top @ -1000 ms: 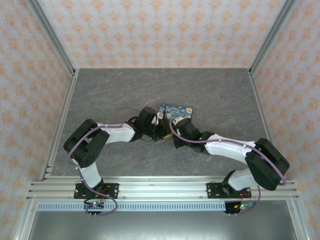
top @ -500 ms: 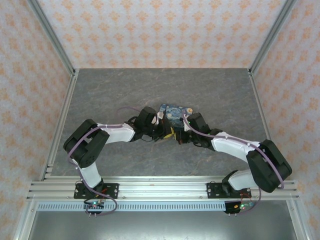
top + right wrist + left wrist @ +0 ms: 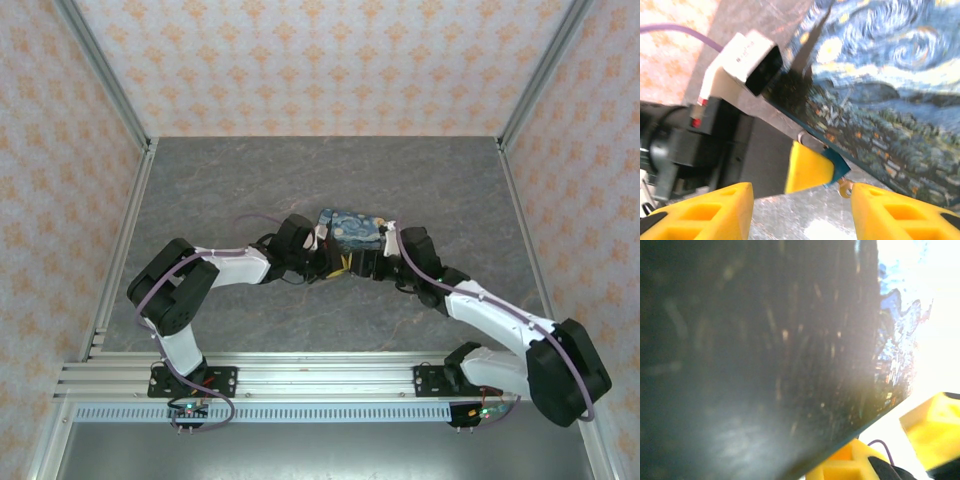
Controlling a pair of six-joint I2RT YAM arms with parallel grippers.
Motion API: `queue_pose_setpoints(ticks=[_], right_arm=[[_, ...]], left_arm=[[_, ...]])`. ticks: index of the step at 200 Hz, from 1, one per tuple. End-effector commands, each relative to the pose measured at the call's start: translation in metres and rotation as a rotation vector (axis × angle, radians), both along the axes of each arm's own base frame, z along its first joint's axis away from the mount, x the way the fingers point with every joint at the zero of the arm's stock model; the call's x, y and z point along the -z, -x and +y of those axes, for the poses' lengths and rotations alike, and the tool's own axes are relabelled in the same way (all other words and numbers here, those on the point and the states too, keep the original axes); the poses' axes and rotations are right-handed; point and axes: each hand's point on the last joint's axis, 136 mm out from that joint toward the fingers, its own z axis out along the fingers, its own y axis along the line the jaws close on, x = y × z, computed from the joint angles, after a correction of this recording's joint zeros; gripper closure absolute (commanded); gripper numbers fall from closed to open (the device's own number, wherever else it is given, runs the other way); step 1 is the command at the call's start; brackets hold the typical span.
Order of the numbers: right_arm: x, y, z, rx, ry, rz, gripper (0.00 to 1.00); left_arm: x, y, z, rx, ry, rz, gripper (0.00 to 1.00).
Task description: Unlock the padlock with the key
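- Left gripper (image 3: 328, 262) sits mid-table, at the left near corner of the box (image 3: 352, 228).
- In the right wrist view one yellow left finger (image 3: 807, 167) presses the padlock, just off the box's near edge. The other finger is hidden, but the gripper reads as clamped on the padlock.
- In the left wrist view the box's dark face (image 3: 765, 340) is right up against the lens.
- The box looks tipped up off the grey table (image 3: 250, 180), with its painted side facing the right arm.
- Padlock (image 3: 839, 176): a tiny teal-dark bit at the box's near corner, touching the left finger's right side. The key's small metal head sticks out of it. It is too small to tell whether it is locked.
- Right gripper (image 3: 799, 200) is just near of that corner with its jaws spread wide and nothing between them.
- In the top view it (image 3: 366, 262) sits just right of the left gripper, the two close together.
- The key's ring-shaped head can be made out at the padlock.
- Step, as I judge it: the left arm steadies the padlock while the right lines up on the key. Unlocking is under way.
- Next move calls for the right jaws to grip the key in the padlock again and turn it. The left hold must not slip.
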Motion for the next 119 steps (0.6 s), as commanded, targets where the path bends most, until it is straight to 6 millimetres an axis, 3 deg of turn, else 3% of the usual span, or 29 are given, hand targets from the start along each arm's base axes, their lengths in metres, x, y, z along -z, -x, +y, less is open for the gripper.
queue_pose_setpoints(ticks=[1,42,61,119], right_arm=[[0.003,-0.003,-0.005,0.058,-0.030,0.016,0.46],[0.020,0.000,-0.003,0.084,-0.079,0.072,0.44],[0.026,0.002,-0.004,0.094,-0.092,0.087,0.43],[0.044,0.004,0.003,0.093,-0.080,0.132,0.42]], left_arm=[[0.009,0.007,0.006,0.031,-0.071,-0.019,0.89],[0.022,0.010,0.009,0.025,-0.076,-0.009,0.58],[0.018,0.011,0.011,0.015,-0.067,-0.019,0.46],[-0.014,0.012,0.031,-0.006,-0.123,-0.106,0.30]])
